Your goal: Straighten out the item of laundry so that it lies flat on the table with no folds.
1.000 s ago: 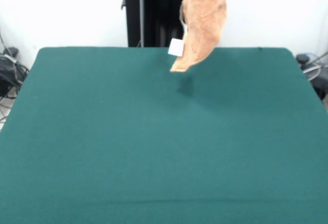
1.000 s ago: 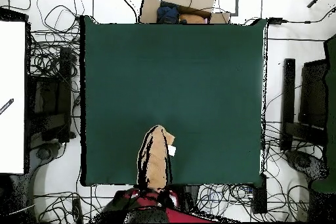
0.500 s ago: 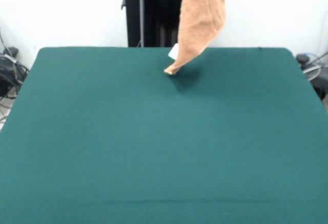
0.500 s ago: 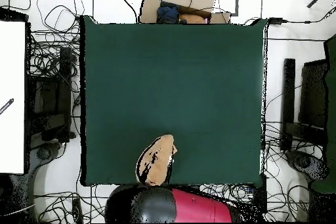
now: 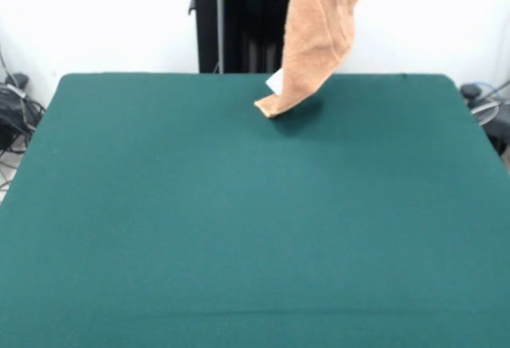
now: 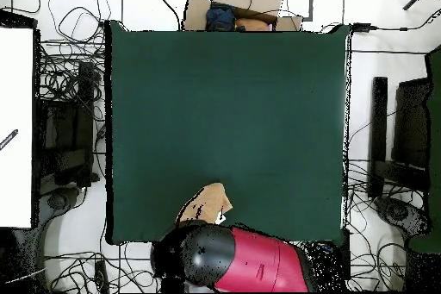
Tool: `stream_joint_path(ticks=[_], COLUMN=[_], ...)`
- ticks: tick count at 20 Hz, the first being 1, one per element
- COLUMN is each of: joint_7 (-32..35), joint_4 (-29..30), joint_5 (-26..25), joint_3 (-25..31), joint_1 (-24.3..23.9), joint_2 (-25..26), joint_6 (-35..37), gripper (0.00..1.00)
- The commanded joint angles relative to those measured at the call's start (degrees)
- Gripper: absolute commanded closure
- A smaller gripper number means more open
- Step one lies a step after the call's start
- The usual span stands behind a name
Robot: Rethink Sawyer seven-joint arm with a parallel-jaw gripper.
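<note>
Peach-orange terry cloth is hanging in a long, narrow drape in the front view: the small peach-orange terry-cloth towel (image 5: 318,33) is running down from the top edge of the picture, bunched rather than spread. Its lowest corner is pointing toward the left and is sitting at or just above the large rectangular table with the dark green cloth top (image 5: 239,228), near the far edge and a little right of the middle; I cannot tell whether it is touching. A small white label (image 5: 273,81) is peeking out beside that corner, and a dark shadow is lying on the cloth just right of it. My gripper is staying out of this picture, above the frame.

From overhead, my red and black arm (image 6: 245,260) is covering the near edge of the table, and part of the towel is showing as a small orange lobe poking out from under it onto the green top. The white label is sitting at the lobe's right side. My gripper is closed on the towel.
</note>
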Motion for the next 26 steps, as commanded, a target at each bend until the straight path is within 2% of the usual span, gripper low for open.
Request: stream_joint_path(ticks=[1,4,7,11,15,26], joint_7=[-7.02,-7.03,-5.01,-2.96,-1.34,-0.02], joint_4=[-0.08,-2.52,-3.5,-1.74,2.43,8.48], joint_5=[3.75,4.17,4.0,2.72,0.15,-4.24], joint_3=[7.62,9.82,10.85,10.69,9.38,8.31], joint_1=[-2.06,-3.03,-3.3,-2.48,-1.15,-0.82], joint_2=[3.89,4.92,6.29,9.62,12.4,16.61], joint_6=[11.97,15.92,15.61,7.96,-3.72,-22.06], gripper=[1.0,1.0,1.0,1.0,1.0,1.0])
